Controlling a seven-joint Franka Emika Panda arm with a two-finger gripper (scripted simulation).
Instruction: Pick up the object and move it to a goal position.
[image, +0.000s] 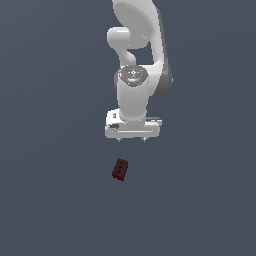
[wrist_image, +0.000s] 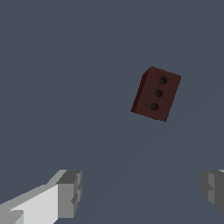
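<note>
The object (image: 120, 169) is a small dark red-brown brick-like block lying on the grey floor, slightly tilted in the exterior view. My white gripper (image: 132, 139) hangs above and behind it, a little toward the exterior view's right, not touching it. In the wrist view the block (wrist_image: 156, 93) shows three dark holes in a row on its top face. The gripper (wrist_image: 142, 192) is open, its two grey fingertips (wrist_image: 70, 193) set far apart with nothing between them. The block lies ahead of the fingers, off to one side of the gap's centre.
The white arm (image: 137, 55) rises behind the gripper at the top of the exterior view. A plain dark grey floor (image: 50, 200) surrounds the block on all sides.
</note>
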